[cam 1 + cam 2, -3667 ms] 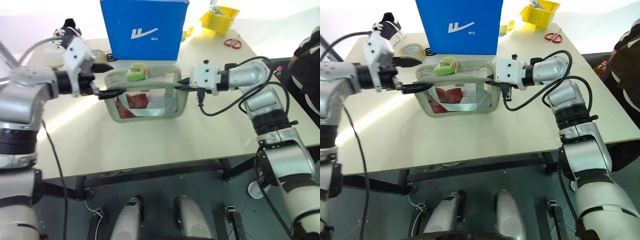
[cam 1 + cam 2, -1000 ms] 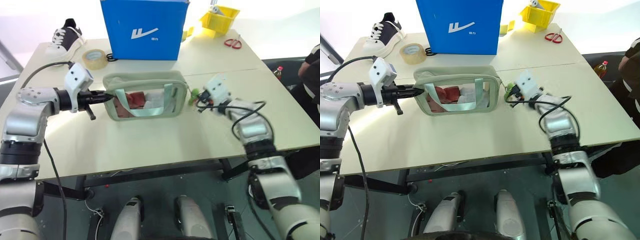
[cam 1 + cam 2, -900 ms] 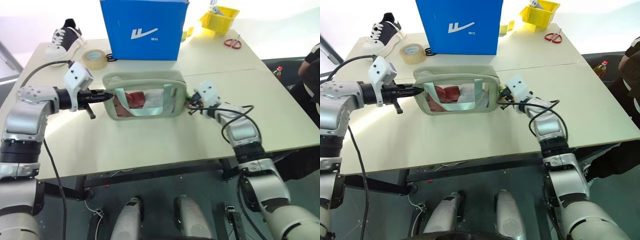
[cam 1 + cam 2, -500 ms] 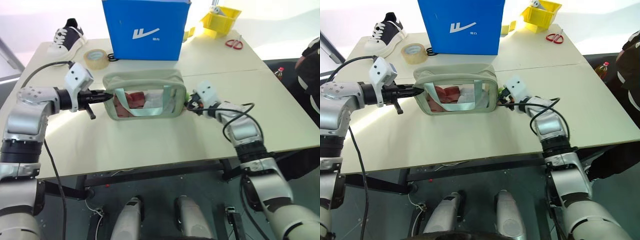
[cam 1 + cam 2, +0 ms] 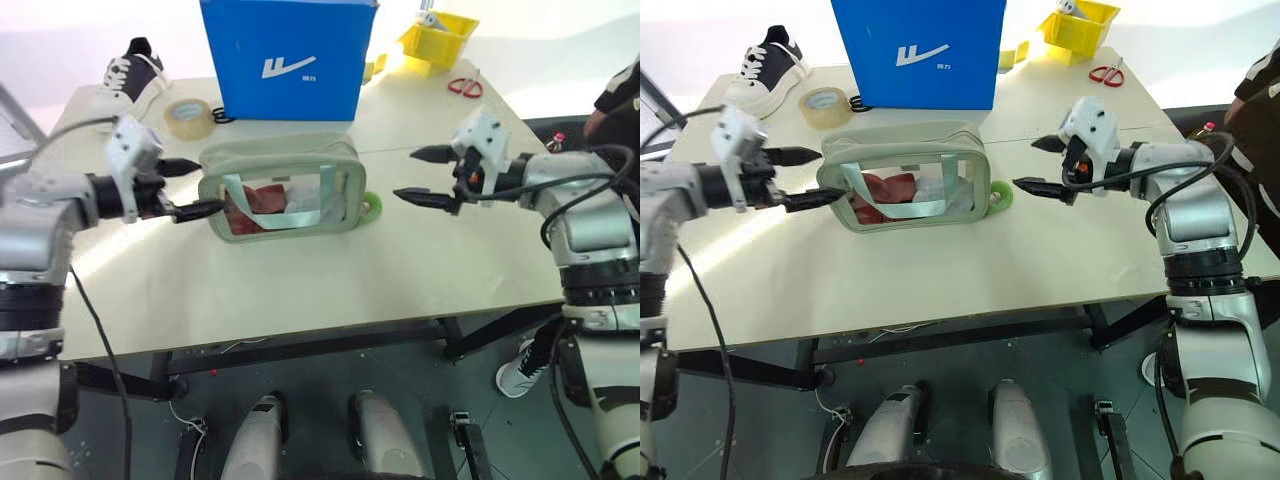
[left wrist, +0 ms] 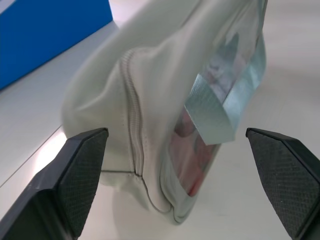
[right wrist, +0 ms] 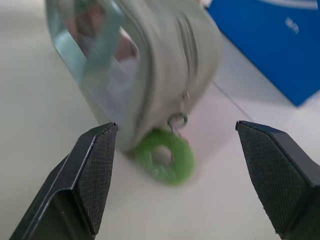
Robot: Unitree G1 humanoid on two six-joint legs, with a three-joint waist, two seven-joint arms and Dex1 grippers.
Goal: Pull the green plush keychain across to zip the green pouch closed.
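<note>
Surface (image 5: 300, 290): pale tabletop carrying everything.
Blue box (image 5: 288, 55): upright at the far side, behind the pouch.
Green pouch (image 5: 285, 185): standing on the surface between the two grippers, zipper along its top drawn shut (clear window faces the robot).
Sneaker (image 5: 130, 70): far left corner of the surface.
Left gripper (image 5: 190, 187): fingers spread wide, tips just beside the pouch's left end, gripping nothing.
Right gripper (image 5: 425, 175): fingers wide apart, empty, well clear of the pouch's right end.
Green plush keychain (image 7: 165, 157): lying flat on the surface at the pouch's right end, hooked to the zipper pull.
</note>
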